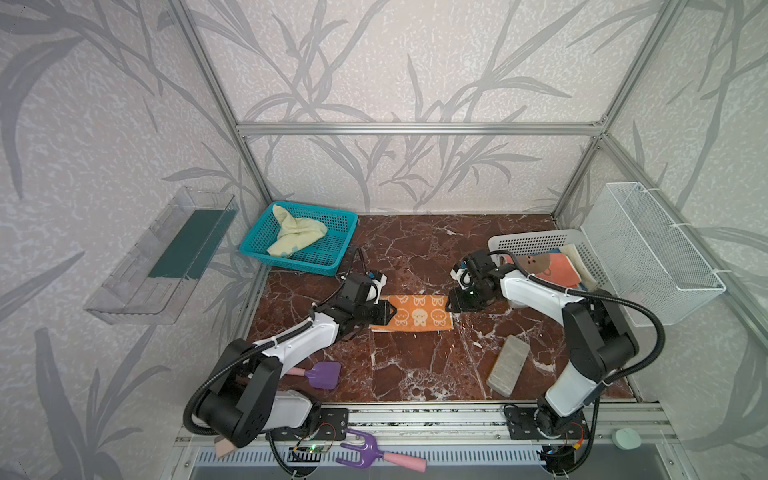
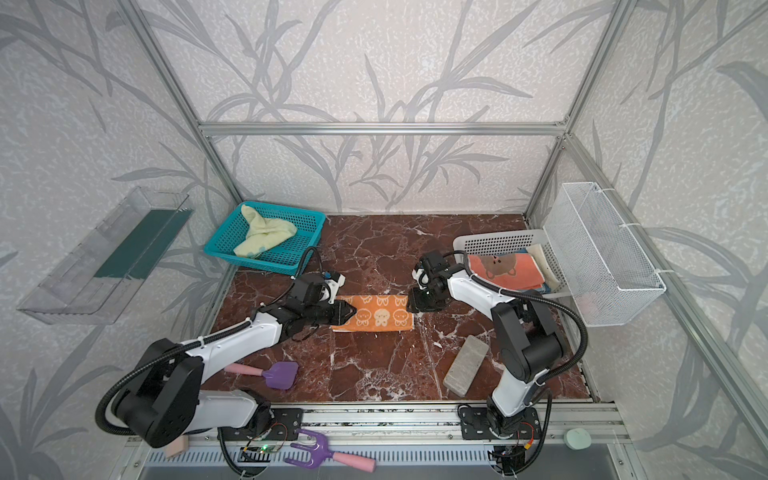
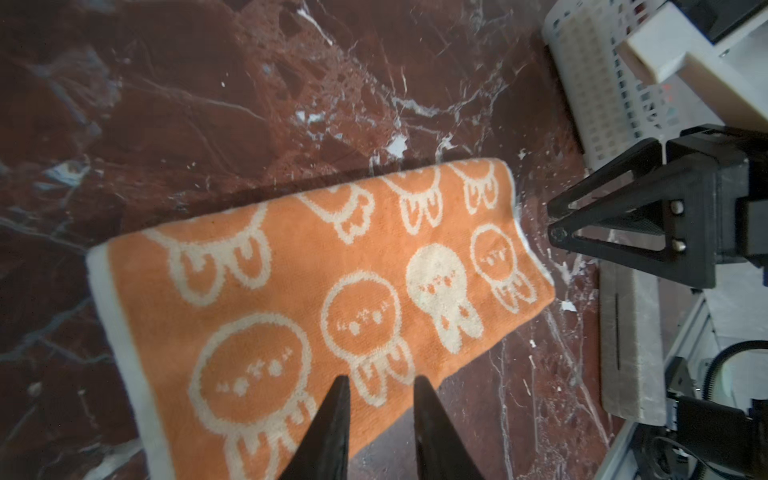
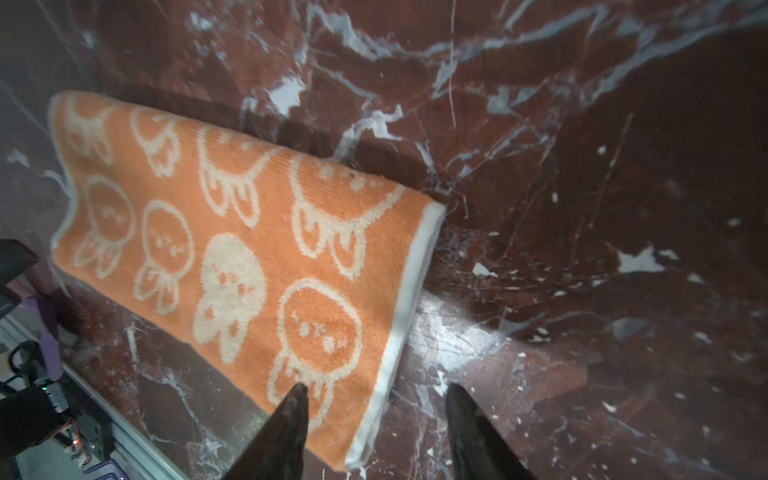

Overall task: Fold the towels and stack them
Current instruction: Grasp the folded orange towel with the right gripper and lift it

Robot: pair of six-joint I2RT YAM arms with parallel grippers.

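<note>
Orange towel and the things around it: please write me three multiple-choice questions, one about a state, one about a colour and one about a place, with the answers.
1. The right gripper at the end of the orange towel is:
A) shut on the towel
B) open, holding nothing
C) shut on empty air

2. The figures on the orange towel are:
A) black
B) green
C) white

3. The pale yellow towel lies:
A) in the blue basket
B) under the orange towel
C) in the right gripper

Answers:
1 B: in the right wrist view its jaws stand apart and the towel lies flat below them.
2 C: both wrist views show white round-headed figures.
3 A: both top views show it crumpled inside the basket.
</note>
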